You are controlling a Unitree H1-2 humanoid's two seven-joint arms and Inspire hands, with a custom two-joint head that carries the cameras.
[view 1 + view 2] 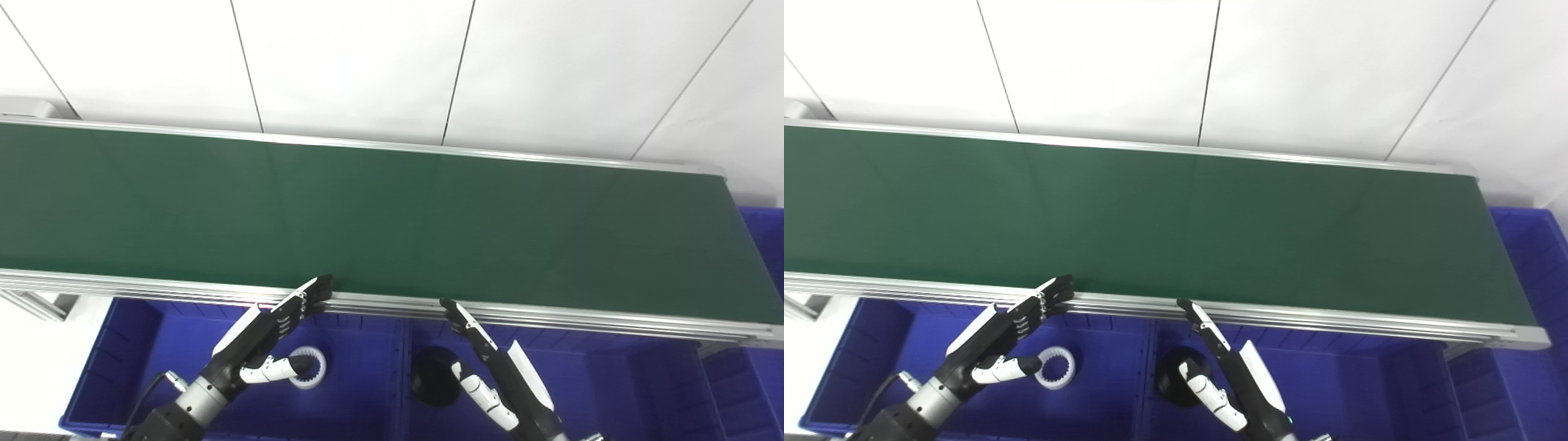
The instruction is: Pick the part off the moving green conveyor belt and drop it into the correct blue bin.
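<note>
Ring [308, 367]: a white toothed ring lies flat on the floor of the left bin [122, 367], directly under the left robot hand [269, 340] and touching the tip of its thumb in both views; whether the thumb truly contacts it or only overlaps it in sight cannot be told. A black round part [432, 383] lies in the right bin [612, 392], just left of the right robot hand [490, 367] and partly hidden behind its thumb.

Left robot hand: released, fingers straight and together, thumb spread apart below them. It holds nothing. Its fingertips [318, 288] reach over the near aluminium rail [551, 315] to the edge of the belt [392, 220].

Right robot hand: released, fingers extended, thumb held apart, grasping nothing. Its fingertips [450, 306] end at the near rail, just short of the belt.

Belt: the green surface ahead of both robot hands carries no visible part along the length in view. The rail runs between the belt and the two bins.

Bins: blue, side by side below the rail, divided by a wall between the two robot hands. A further blue bin [765, 245] stands at the belt's end, well to the right of the right robot hand.
</note>
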